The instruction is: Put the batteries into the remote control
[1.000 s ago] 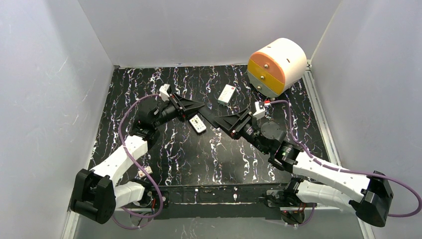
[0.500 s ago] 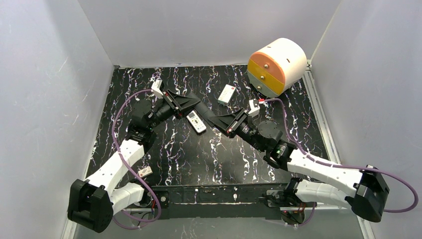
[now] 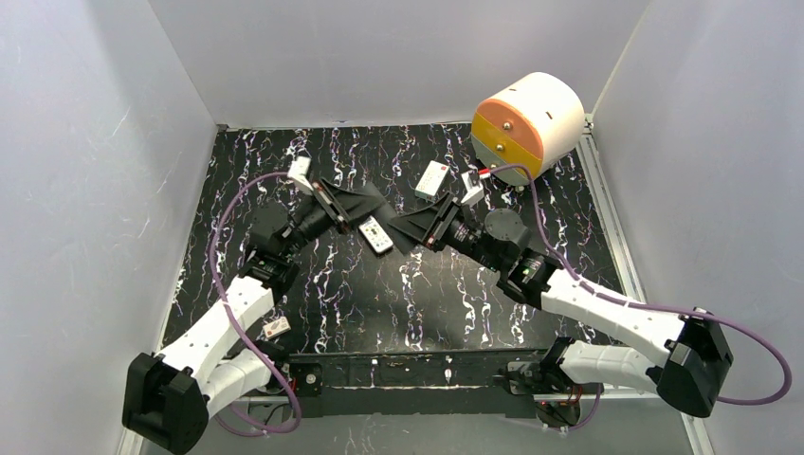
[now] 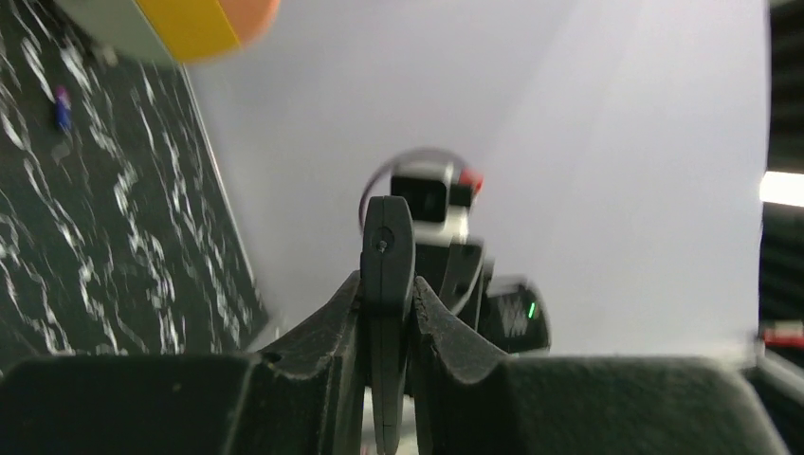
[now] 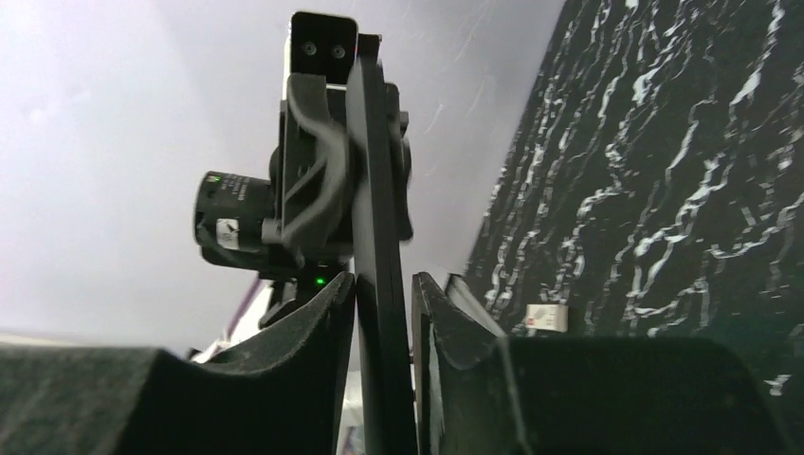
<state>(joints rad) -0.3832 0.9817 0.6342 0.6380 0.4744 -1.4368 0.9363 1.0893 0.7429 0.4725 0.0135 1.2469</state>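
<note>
- The left gripper (image 3: pixel 377 207) and right gripper (image 3: pixel 400 227) meet tip to tip above the middle of the black marbled table (image 3: pixel 379 303).
- In both wrist views we see a thin black bar (image 5: pixel 374 218), which appears edge-on between the fingers.
- The remote control (image 3: pixel 376 234) lies face up on the table, directly below the two grippers and touched by neither.
- A white box (image 3: pixel 432 179) with a red mark sits just beyond the right gripper.
- An orange, yellow and grey drum (image 3: pixel 527 126) stands at the far right corner.
- We cannot pick out the batteries with certainty.
</note>
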